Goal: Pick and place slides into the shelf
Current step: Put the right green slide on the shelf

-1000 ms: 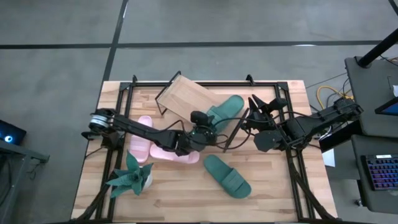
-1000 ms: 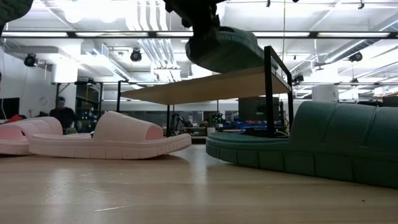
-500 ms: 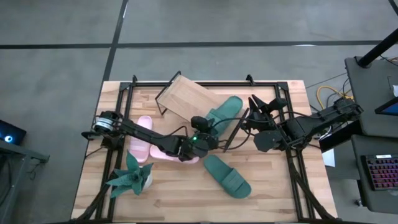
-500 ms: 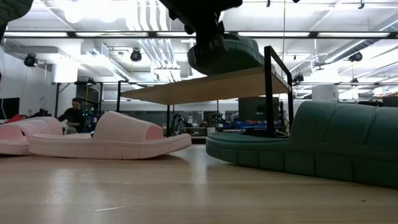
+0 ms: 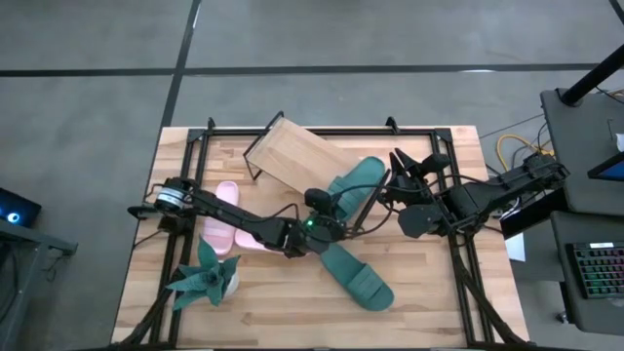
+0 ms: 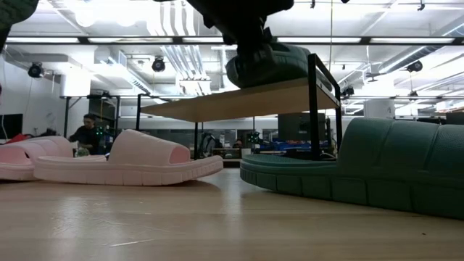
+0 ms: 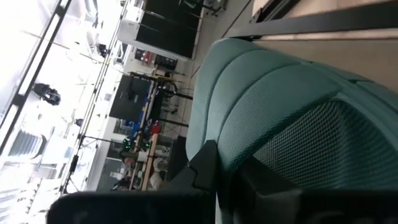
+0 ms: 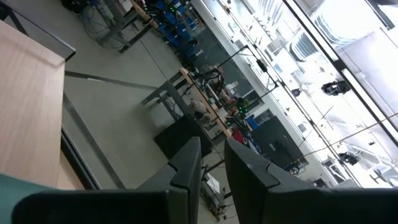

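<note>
Left pincer is clamped shut on one dark green slide, holding it over the end of the shelf; the arm covers the toe end, so the exact grip spot is hidden. Right pincer sits by the shelf's wire leg with a narrow gap, apparently holding nothing. Other green slide lies on the desk; the pink slides are partly under the arm.

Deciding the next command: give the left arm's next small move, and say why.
Probably open the left gripper to let go of the dark green slide: the left end effector is shut on its end, and it already lies on the board, though partly overhanging.
</note>
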Controlling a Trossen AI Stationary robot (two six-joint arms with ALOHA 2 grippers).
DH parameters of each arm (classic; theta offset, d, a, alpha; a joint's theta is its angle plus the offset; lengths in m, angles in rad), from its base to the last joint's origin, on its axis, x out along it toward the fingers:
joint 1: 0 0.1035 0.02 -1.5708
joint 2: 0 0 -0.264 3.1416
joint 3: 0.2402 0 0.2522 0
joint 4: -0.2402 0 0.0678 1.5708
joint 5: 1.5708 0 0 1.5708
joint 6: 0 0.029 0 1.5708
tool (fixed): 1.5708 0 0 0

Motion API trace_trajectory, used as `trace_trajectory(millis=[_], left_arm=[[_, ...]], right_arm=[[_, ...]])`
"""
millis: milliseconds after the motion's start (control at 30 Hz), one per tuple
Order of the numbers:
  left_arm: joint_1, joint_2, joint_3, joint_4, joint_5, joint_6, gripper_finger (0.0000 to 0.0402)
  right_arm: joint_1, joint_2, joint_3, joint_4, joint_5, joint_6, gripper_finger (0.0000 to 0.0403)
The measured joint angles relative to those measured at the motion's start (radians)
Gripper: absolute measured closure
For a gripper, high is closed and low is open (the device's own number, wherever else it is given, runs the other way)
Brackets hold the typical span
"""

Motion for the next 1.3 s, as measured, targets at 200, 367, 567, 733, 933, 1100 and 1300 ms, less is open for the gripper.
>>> trace_trajectory(millis=[200,367,567,733,933,1100,1300], left_arm=[[-0.006,0.000,0.000,0.027,0.005,0.000,0.0401],[-0.006,0.000,-0.007,0.028,0.094,-0.001,0.0395],[-0.007,0.000,-0.001,0.033,0.138,0.018,0.0327],[-0.008,0.000,0.003,0.031,0.139,0.059,0.0232],[-0.008,0.000,0.036,0.020,0.130,0.102,0.0128],[-0.008,0.000,0.082,-0.076,0.133,0.107,0.0100],[-0.007,0.000,0.106,-0.130,0.135,0.108,0.0098]], right_arm=[[0.000,0.000,0.000,0.000,0.000,0.000,0.0339],[0.000,0.000,-0.001,0.000,0.000,0.000,0.0339],[0.000,0.000,-0.002,0.000,0.000,0.000,0.0339],[0.000,0.000,-0.002,0.000,0.000,0.000,0.0339],[0.000,0.000,-0.002,0.000,0.000,0.000,0.0339],[0.000,0.000,-0.002,0.000,0.000,0.000,0.0339],[0.000,0.000,-0.002,0.000,0.000,0.000,0.0339]])
